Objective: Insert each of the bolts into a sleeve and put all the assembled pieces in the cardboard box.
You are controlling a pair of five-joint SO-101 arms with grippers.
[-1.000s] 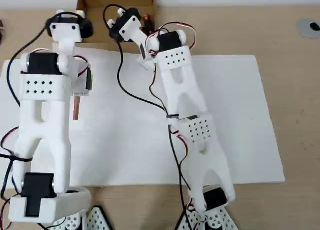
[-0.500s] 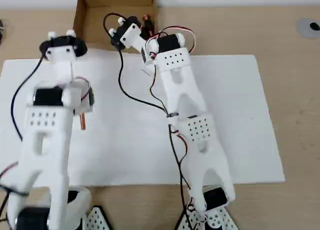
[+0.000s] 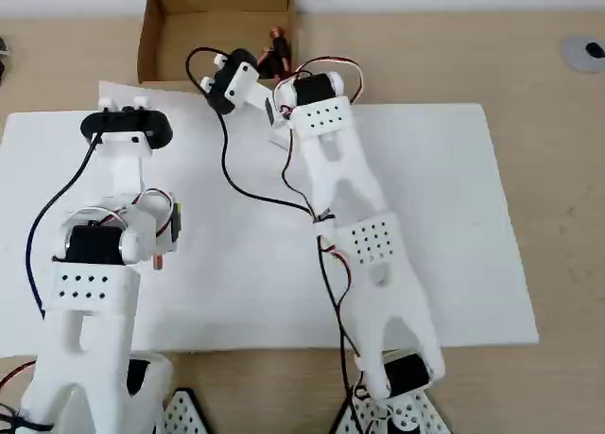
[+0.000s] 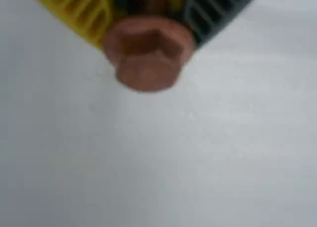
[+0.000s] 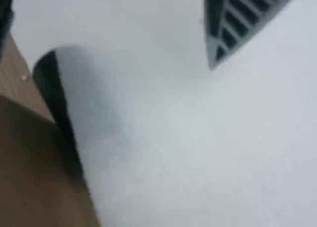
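Bolt point(image 4: 148, 54) is sitting head-out in the left gripper point(image 4: 148, 19), jaws clamping tight on its shank, over the white sheet point(image 3: 454, 217) around 8 o'clock. Right gripper point(image 3: 274, 56) is hanging by the cardboard box point(image 3: 156, 37) at 12 o'clock.

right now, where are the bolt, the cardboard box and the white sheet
bolt point(image 4: 148, 54): left wrist view, on its hex head
cardboard box point(image 3: 180, 32): high view, on its bare floor
white sheet point(image 3: 435, 217): high view, on a bare stretch
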